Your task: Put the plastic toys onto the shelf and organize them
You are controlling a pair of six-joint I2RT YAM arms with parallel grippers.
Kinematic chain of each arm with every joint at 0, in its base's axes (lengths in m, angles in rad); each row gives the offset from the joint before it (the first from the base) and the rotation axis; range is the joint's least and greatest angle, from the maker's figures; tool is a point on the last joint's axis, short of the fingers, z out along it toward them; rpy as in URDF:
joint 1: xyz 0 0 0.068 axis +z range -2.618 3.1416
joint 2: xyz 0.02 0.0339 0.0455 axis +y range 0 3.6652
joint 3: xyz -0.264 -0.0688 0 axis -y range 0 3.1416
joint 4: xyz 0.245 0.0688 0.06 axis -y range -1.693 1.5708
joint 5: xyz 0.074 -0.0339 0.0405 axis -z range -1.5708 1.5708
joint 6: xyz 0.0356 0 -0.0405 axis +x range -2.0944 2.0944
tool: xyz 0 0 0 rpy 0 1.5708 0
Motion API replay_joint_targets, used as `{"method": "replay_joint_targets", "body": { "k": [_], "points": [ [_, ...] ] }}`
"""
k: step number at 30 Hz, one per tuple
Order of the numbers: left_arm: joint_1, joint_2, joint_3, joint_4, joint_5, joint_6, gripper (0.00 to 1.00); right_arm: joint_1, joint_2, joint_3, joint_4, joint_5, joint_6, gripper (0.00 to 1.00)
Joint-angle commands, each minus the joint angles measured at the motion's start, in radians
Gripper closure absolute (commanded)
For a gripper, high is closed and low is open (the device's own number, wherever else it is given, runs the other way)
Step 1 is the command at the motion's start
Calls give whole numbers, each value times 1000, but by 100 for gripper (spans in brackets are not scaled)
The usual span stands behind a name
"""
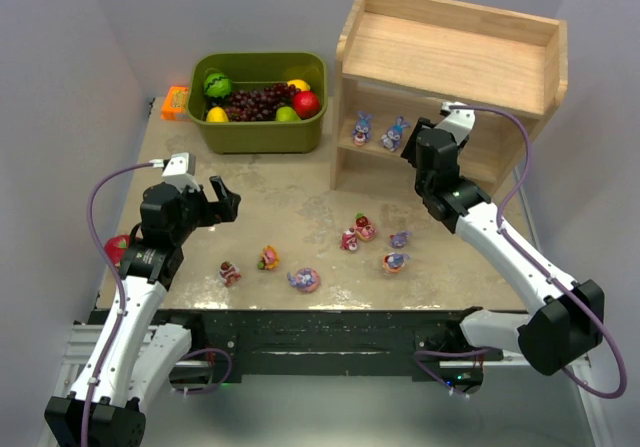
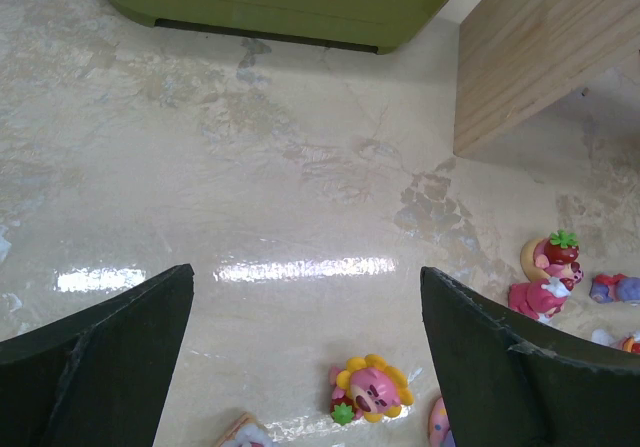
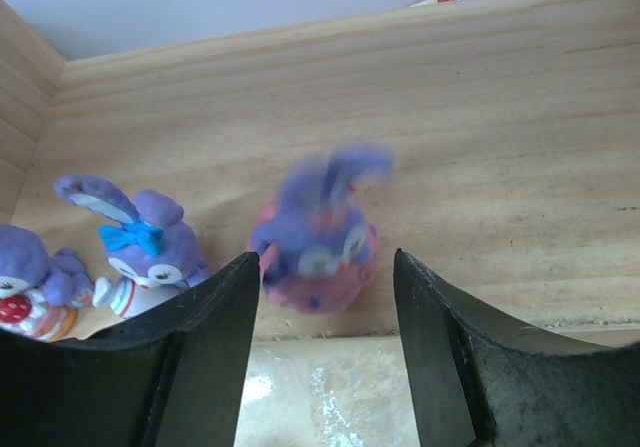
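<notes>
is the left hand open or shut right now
Open: the left hand shows both fingers wide apart in its wrist view, with toys on the table between them.

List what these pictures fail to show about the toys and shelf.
Right wrist view: the bunny between the right gripper's fingers is motion-blurred; its face and footing are unreadable.
Top view: the right gripper hides that bunny; only two other bunnies show on the shelf.
Left wrist view: the bottom edge cuts off one toy; a finger half hides another toy.
Top view: a red object is partly behind the left arm.
</notes>
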Motion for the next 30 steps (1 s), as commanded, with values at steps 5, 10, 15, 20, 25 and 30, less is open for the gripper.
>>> {"method": "replay_joint_targets", "body": {
  "k": [5, 10, 15, 20, 25, 30],
  "points": [
    [-5, -10, 6, 13, -2, 11, 1, 2, 19, 68, -38, 63, 62, 41],
    [-5, -8, 6, 14, -3, 11, 0, 2, -10, 70, -40, 63, 65, 41],
    [-5, -10, 6, 14, -2, 11, 0, 4, -53, 71, -55, 32, 50, 41],
    [-5, -10, 6, 14, 0, 9, 0, 4, -109, 85, -75, -1, 43, 40],
    [-5, -11, 6, 14, 4, 9, 0, 2, -140, 107, -122, -15, 53, 41],
    [-5, -13, 4, 16, 7, 9, 0, 2, -174, 133, -194, -99, 43, 41]
  ]
}}
